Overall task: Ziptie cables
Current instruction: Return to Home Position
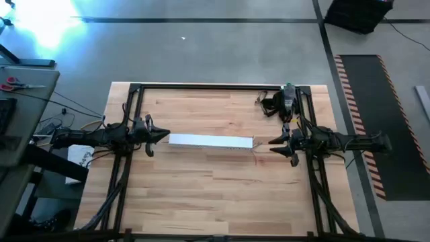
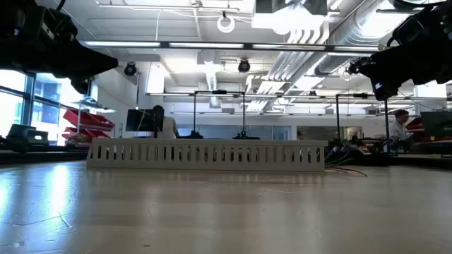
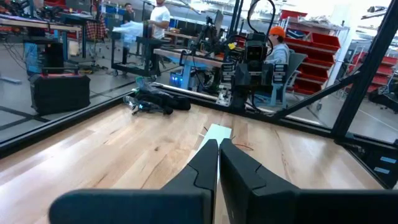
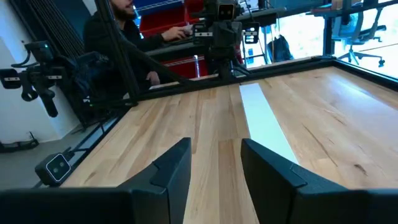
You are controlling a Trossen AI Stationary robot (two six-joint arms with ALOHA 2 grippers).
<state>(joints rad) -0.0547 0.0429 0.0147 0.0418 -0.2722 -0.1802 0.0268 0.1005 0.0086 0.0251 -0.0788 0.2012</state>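
The left gripper (image 1: 163, 136) is hovering with its fingers (image 3: 200, 167) pressed together, tips pointing along the table (image 1: 201, 195). Just ahead of those tips the white cable duct (image 1: 209, 141) is lying flat with its cover on, running lengthwise away from this gripper toward the other arm. The right gripper (image 1: 272, 142) is hanging just past the duct's far end, facing back along it, its fingers (image 4: 177, 163) standing apart with nothing between them. The cables (image 1: 258, 150) are sitting mostly hidden inside the duct; only several thin strands are trailing out on the wood at the end nearest the right gripper, just below its tips. Farther off, beside the right arm at the table's far edge, a dark device (image 1: 282, 101) is resting. Beyond the table, people (image 3: 278, 48) are sitting and standing at workbenches.
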